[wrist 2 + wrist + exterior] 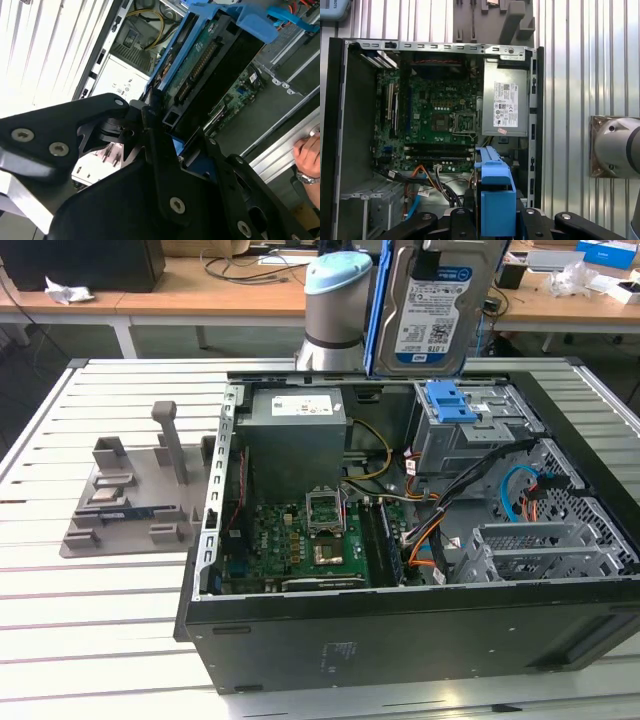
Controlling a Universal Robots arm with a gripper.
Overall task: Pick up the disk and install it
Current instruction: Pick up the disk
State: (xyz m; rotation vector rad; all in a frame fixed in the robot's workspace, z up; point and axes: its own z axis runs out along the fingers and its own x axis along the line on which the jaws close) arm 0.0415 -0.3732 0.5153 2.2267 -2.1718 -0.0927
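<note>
Exterior view, left to right. A grey moulded plastic fixture (128, 495) with upright posts and shallow pockets sits at the exterior view's left on a white slatted table (100, 640). The centre and right of the frame hold an open black sheet-metal computer case (350, 645) lying on its side.

Inside the case, at upper left, is a box-shaped grey power supply (295, 435) with a white sticker. Below it is a green motherboard (300, 540). Behind the case's back edge stands the arm (335, 310), a grey cylinder with a pale blue cap.

Just right of the arm, at upper centre of the frame, the disk (432, 310) hangs upright. It is flat, silver and rectangular, its white-and-blue label faces the camera, and a blue rail runs along its edge. It is above the case and clear of it.

Directly beneath the disk is a grey perforated drive cage (455, 430) with a blue plastic latch. Black, orange and blue cables (470, 505) run across the space beside the cage.

In the second wrist view the black gripper (175, 137) has its fingers (152, 130) clamped on the disk's blue rails. The disk's green circuit-board face shows there. A hand (306, 152) wearing a watch lies at the table's edge.
</note>
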